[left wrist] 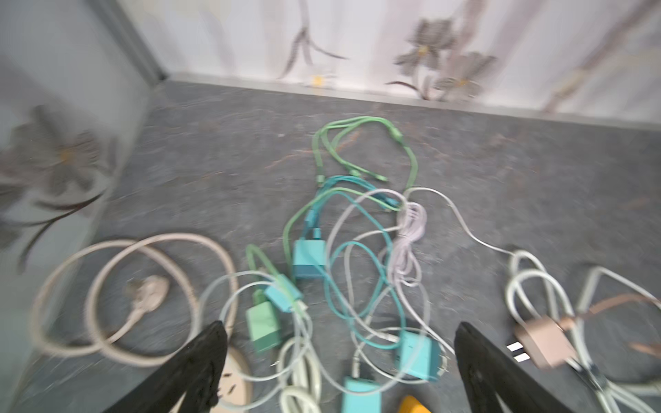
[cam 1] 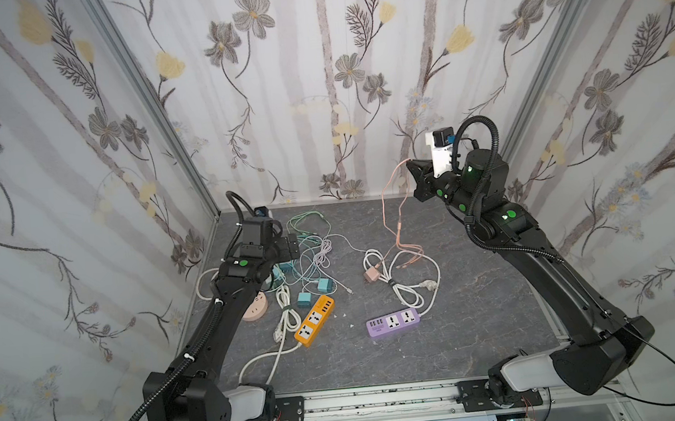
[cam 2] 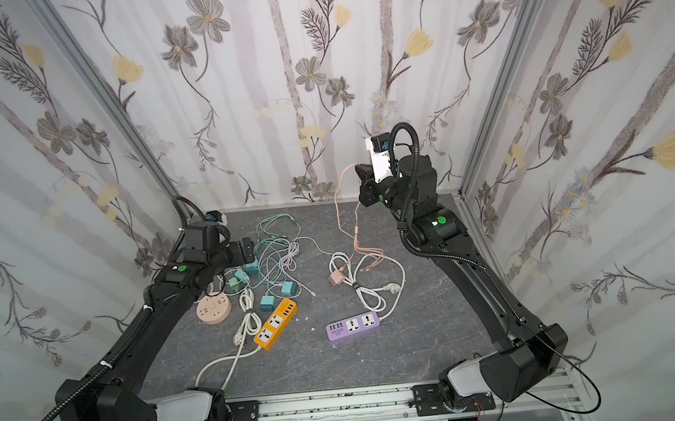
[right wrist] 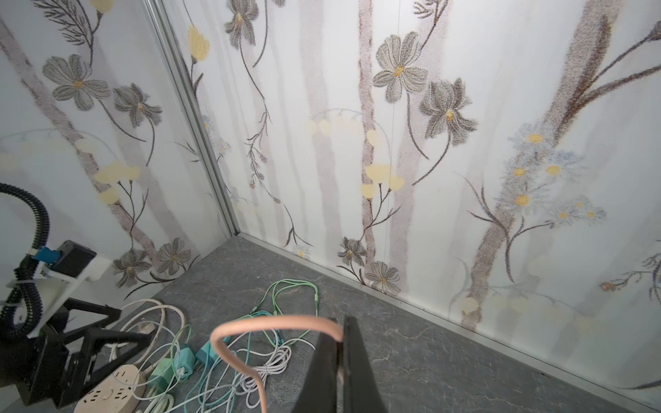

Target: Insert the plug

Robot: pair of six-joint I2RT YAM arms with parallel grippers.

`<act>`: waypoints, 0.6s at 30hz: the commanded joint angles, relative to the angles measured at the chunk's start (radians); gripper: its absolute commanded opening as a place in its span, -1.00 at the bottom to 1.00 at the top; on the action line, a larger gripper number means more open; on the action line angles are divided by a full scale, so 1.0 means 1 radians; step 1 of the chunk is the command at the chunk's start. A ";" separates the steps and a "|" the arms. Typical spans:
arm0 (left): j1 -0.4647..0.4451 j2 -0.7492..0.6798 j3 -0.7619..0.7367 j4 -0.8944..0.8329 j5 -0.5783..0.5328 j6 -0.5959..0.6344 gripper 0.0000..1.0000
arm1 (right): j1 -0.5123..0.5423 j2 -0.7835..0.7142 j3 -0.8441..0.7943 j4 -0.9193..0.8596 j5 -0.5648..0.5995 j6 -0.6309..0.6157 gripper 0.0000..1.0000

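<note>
Plug: pink charger plug (cam 1: 372, 275) lies loose on the tabletop (cam 1: 481, 299), well below the right pincer (cam 1: 415, 171), beside a coiled white cord (cam 1: 401, 293). That pincer is clamped on the plug's pink cable (right wrist: 279, 320), held high, probably to lift it free. Purple power strip (cam 1: 393, 322) waits farther from that pincer, past the plug. Left pincer (left wrist: 339, 357) stands wide, empty, over teal chargers (left wrist: 309, 259).

Bright, even light is filling both top views, leaving only faint shadows on the grey desk (cam 1: 461, 313). The flowered walls (cam 1: 52, 161) are bowing toward the frame edges. Motion blur is smearing the left wrist view, softening the cables (left wrist: 407, 229). In the right wrist view, the pink cable (right wrist: 272, 320) nearest the lens is looking slightly soft.
</note>
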 commanded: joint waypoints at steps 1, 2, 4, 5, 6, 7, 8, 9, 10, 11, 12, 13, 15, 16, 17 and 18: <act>-0.056 0.002 -0.093 0.249 0.267 0.082 1.00 | 0.008 0.000 -0.013 0.078 -0.009 -0.018 -1.00; -0.081 0.015 -0.129 0.325 0.324 0.086 1.00 | 0.009 -0.004 -0.021 0.084 -0.009 -0.017 -1.00; -0.146 0.057 -0.168 0.420 0.358 0.122 1.00 | 0.009 -0.016 -0.036 0.089 -0.006 -0.017 -1.00; -0.185 0.089 -0.177 0.458 0.346 0.149 1.00 | 0.009 -0.023 -0.045 0.092 -0.004 -0.020 -1.00; -0.220 0.127 -0.179 0.494 0.337 0.166 1.00 | 0.008 -0.030 -0.055 0.096 -0.003 -0.025 -1.00; -0.243 0.164 -0.172 0.515 0.339 0.170 1.00 | 0.009 -0.037 -0.066 0.099 -0.003 -0.034 -1.00; -0.265 0.210 -0.157 0.528 0.351 0.173 1.00 | 0.009 -0.046 -0.078 0.105 -0.001 -0.047 -1.00; -0.283 0.267 -0.133 0.532 0.368 0.175 1.00 | 0.009 -0.056 -0.089 0.106 0.000 -0.053 -1.00; -0.297 0.306 -0.113 0.531 0.380 0.182 1.00 | 0.008 -0.063 -0.092 0.100 -0.001 -0.057 -1.00; -0.311 0.347 -0.093 0.537 0.381 0.189 1.00 | 0.008 -0.070 -0.089 0.081 -0.005 -0.062 -1.00; -0.322 0.377 -0.083 0.554 0.388 0.192 1.00 | 0.006 -0.075 -0.080 0.055 -0.015 -0.066 -1.00; -0.329 0.395 -0.080 0.582 0.402 0.195 1.00 | 0.005 -0.079 -0.071 0.029 -0.024 -0.068 -1.00; -0.336 0.425 -0.086 0.647 0.420 0.196 1.00 | 0.004 -0.085 -0.051 -0.035 -0.053 -0.082 -1.00; -0.336 0.436 -0.088 0.666 0.425 0.199 1.00 | 0.004 -0.087 -0.046 -0.057 -0.059 -0.090 -1.00; -0.336 0.451 -0.083 0.672 0.428 0.210 1.00 | 0.003 -0.090 -0.046 -0.077 -0.060 -0.096 -1.00; -0.336 0.469 -0.073 0.661 0.434 0.229 1.00 | 0.003 -0.095 -0.050 -0.091 -0.060 -0.105 -1.00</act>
